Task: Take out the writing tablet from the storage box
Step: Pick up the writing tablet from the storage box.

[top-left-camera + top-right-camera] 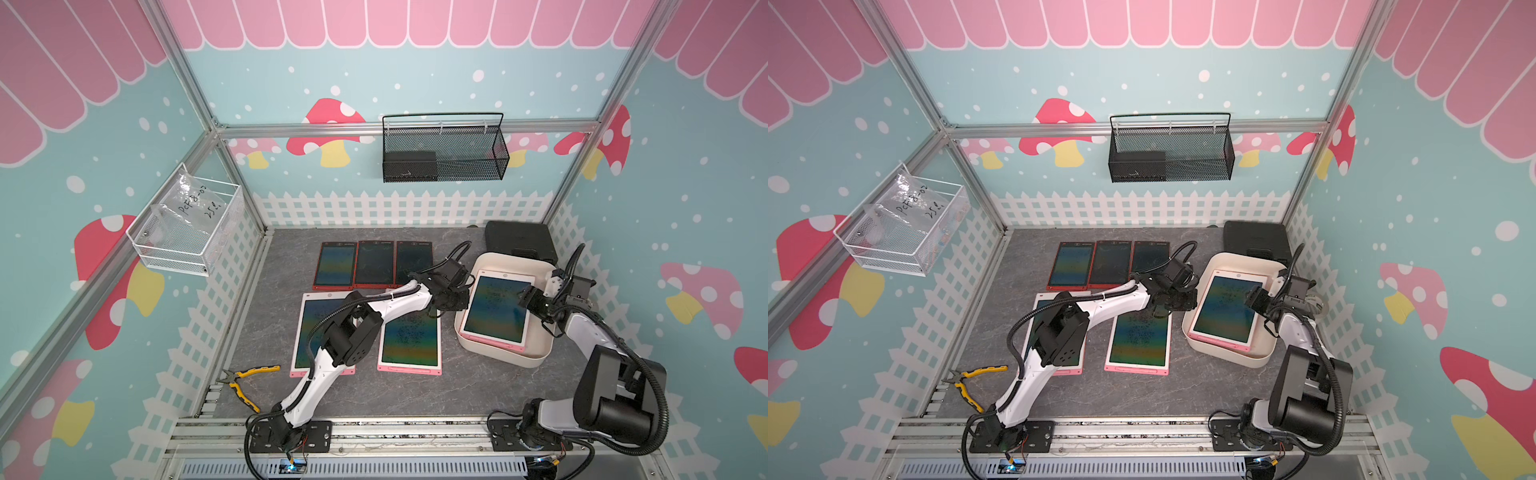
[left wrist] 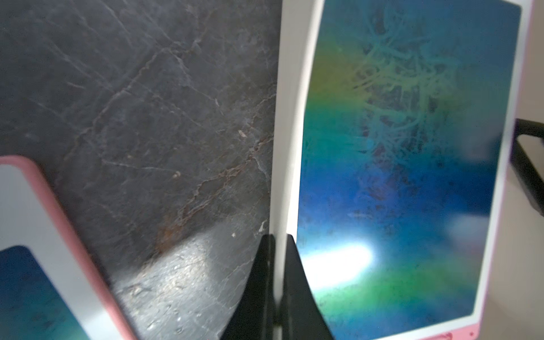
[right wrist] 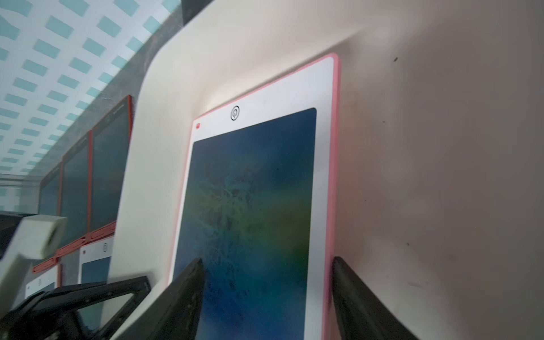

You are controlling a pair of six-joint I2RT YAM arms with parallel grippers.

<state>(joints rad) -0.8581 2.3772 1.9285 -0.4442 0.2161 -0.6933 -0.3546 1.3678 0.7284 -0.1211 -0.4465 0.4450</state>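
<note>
Writing tablet (image 1: 496, 309) lies face-up inside the storage box (image 1: 505, 359), whose wall the left gripper (image 2: 278, 265) pinches tight, while the right gripper (image 3: 266, 265) straddles its long edge, jaws apart; a shallow bite may let it slip.

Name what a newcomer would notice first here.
The left gripper pinches a wall of the cream storage box at the right of the table, with a pink-framed writing tablet inside. The right gripper, jaws open, straddles that tablet's edge. Five more tablets lie on the table beside the box.
</note>
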